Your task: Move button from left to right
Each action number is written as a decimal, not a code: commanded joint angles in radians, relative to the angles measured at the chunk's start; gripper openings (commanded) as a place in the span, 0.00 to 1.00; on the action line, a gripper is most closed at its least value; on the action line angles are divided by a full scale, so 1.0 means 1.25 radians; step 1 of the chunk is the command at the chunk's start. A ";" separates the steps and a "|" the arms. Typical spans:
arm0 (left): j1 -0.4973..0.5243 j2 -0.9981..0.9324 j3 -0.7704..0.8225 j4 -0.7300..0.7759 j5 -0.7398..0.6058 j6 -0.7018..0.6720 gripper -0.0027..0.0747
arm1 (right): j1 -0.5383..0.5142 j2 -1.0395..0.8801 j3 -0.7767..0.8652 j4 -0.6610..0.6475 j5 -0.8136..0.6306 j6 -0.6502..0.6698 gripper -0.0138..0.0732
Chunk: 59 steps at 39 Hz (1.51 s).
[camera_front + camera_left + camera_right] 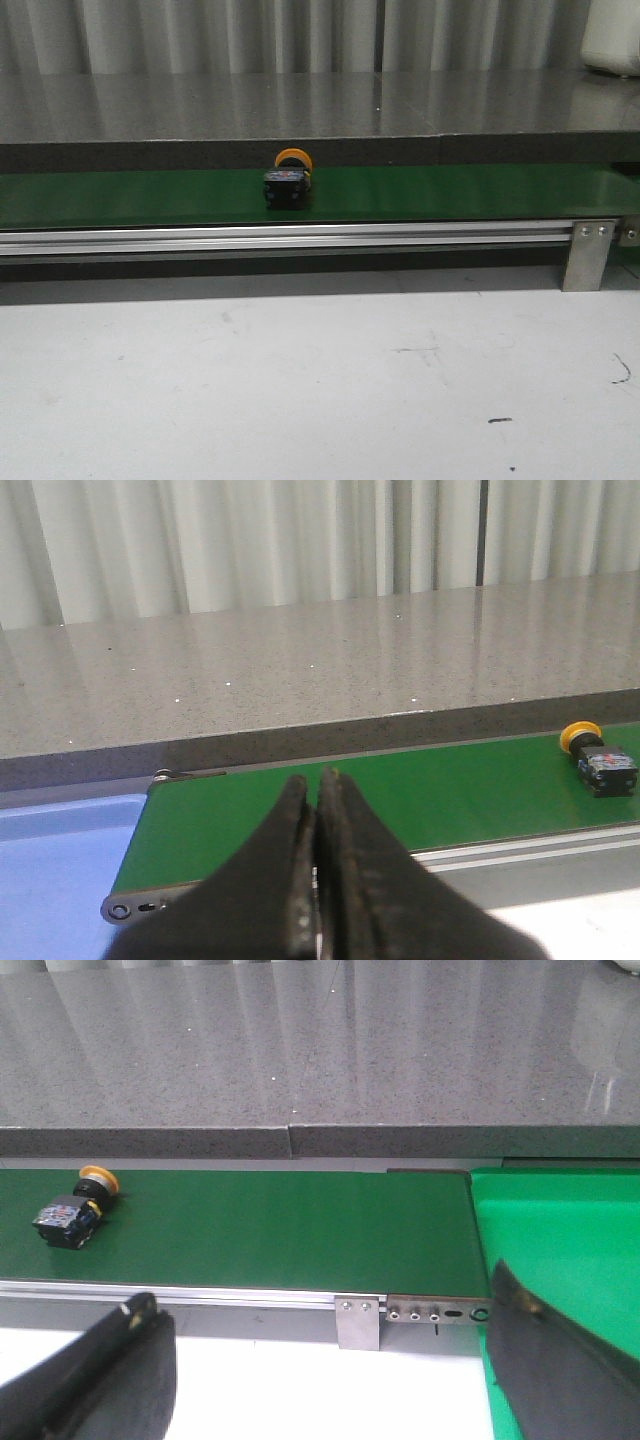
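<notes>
The button (287,182), an orange-yellow cap on a black boxy body, lies on its side on the green belt (450,192), near its middle in the front view. It also shows in the left wrist view (598,760) and in the right wrist view (74,1210). My left gripper (316,782) is shut and empty, above the belt's left end, well left of the button. My right gripper (320,1305) is wide open and empty, in front of the belt's right end, well right of the button. Neither gripper shows in the front view.
A grey speckled counter (320,105) runs behind the belt. An aluminium rail (280,238) and a metal bracket (588,255) line the belt's front. A blue bin (60,870) sits at the belt's left end, a green tray (560,1250) at its right end.
</notes>
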<state>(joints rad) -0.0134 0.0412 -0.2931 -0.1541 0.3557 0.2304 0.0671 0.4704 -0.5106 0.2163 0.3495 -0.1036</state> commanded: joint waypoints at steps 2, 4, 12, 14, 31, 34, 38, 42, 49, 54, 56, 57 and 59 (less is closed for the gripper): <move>-0.005 0.009 -0.022 -0.012 -0.065 -0.009 0.01 | 0.001 0.008 -0.029 0.003 -0.061 -0.001 0.90; -0.005 0.009 -0.022 -0.012 -0.065 -0.009 0.01 | 0.001 0.008 -0.029 0.003 -0.061 -0.001 0.90; -0.005 0.009 -0.022 -0.012 -0.065 -0.009 0.01 | 0.001 0.008 -0.029 0.003 -0.061 -0.001 0.90; -0.005 0.009 -0.022 -0.012 -0.065 -0.009 0.01 | 0.001 0.008 -0.029 0.003 -0.061 -0.001 0.90; -0.005 0.009 -0.022 -0.012 -0.065 -0.009 0.01 | 0.001 0.008 -0.029 0.003 -0.061 -0.001 0.90; -0.005 0.009 -0.022 -0.012 -0.065 -0.009 0.01 | 0.001 0.008 -0.029 0.003 -0.061 -0.001 0.90; -0.005 0.009 -0.022 -0.012 -0.065 -0.009 0.01 | 0.001 0.008 -0.029 0.003 -0.061 -0.001 0.90; -0.005 0.009 -0.022 -0.012 -0.065 -0.009 0.01 | 0.001 0.008 -0.029 0.003 -0.061 -0.001 0.90; -0.005 0.009 -0.022 -0.012 -0.065 -0.009 0.01 | 0.001 0.020 -0.032 0.003 -0.072 -0.001 0.90; -0.005 0.009 -0.022 -0.012 -0.065 -0.009 0.01 | 0.001 0.089 -0.062 0.003 -0.067 -0.001 0.90; -0.005 0.009 -0.022 -0.012 -0.065 -0.009 0.01 | 0.001 0.125 -0.084 0.003 -0.062 -0.001 0.90; -0.005 0.009 -0.022 -0.012 -0.065 -0.009 0.01 | 0.001 0.147 -0.097 0.003 -0.060 -0.001 0.90; -0.005 0.009 -0.022 -0.012 -0.065 -0.009 0.01 | 0.001 0.195 -0.123 0.003 -0.053 -0.001 0.90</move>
<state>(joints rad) -0.0134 0.0412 -0.2931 -0.1541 0.3557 0.2304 0.0671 0.6341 -0.5920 0.2163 0.3491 -0.1036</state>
